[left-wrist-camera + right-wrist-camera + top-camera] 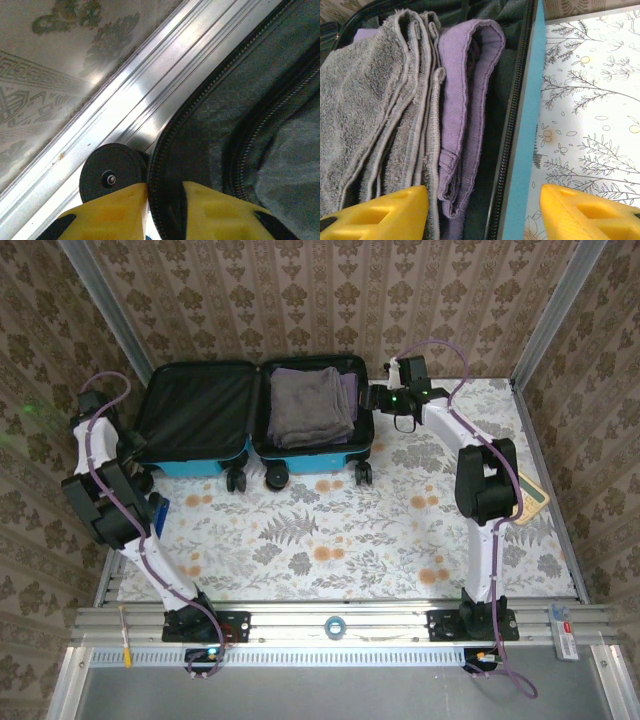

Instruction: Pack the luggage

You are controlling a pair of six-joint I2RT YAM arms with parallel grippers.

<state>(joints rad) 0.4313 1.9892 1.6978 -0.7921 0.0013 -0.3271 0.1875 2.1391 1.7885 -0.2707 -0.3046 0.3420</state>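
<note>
Luggage (205,456) lies open flat at the far end of the counter (330,540), hinge running near to far, turquoise shell showing along the near side, wheels facing near.

Left half: bare black lining. Right half: folded grey towel (370,110) on the left, and folded purple cloth (470,95) packed against the right wall (zip track and blue rim just beyond it).

Left pincer (165,192) is at the outer left edge of the empty half. Its yellow fingers (110,210) sit either side of the zippered rim, with the rim filling the narrow gap, so it looks pinched on the luggage. A black wheel (112,172) touches the left finger, and a metal frame rail (125,100) runs diagonally past.

Right pincer (484,189) is at the right edge of the packed half, spread wide. One finger is over the towel and the other over the floral counter, with the blue wall between them and nothing held.
</note>
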